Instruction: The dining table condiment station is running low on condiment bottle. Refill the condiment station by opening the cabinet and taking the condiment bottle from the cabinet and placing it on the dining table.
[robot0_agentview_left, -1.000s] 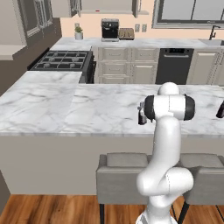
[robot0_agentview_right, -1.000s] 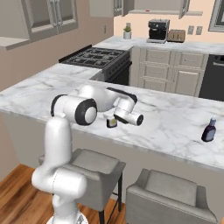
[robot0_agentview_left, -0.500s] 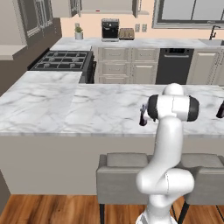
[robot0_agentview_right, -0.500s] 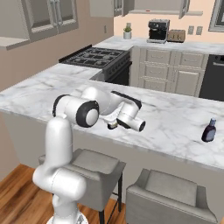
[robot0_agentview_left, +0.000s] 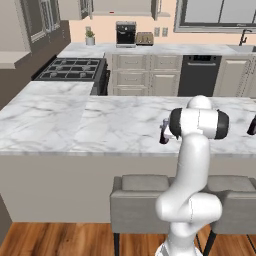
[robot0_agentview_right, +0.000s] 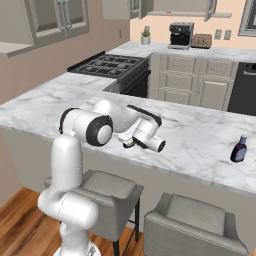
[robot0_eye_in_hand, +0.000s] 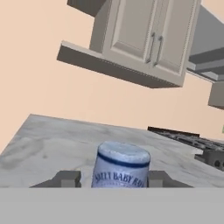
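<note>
the one readable text is on the bottle (robot0_eye_in_hand: 121, 169) in the hand view: dark blue capitals on its pale band, cut off at the right, reading about "sweet baby ra…". the first word is blurred, so "sweet" is uncertain.

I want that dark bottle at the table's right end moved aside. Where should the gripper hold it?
Around the dark bottle's wider lower body, approached level from the side: it stands upright with bare marble table around it, and its neck is narrow.
</note>
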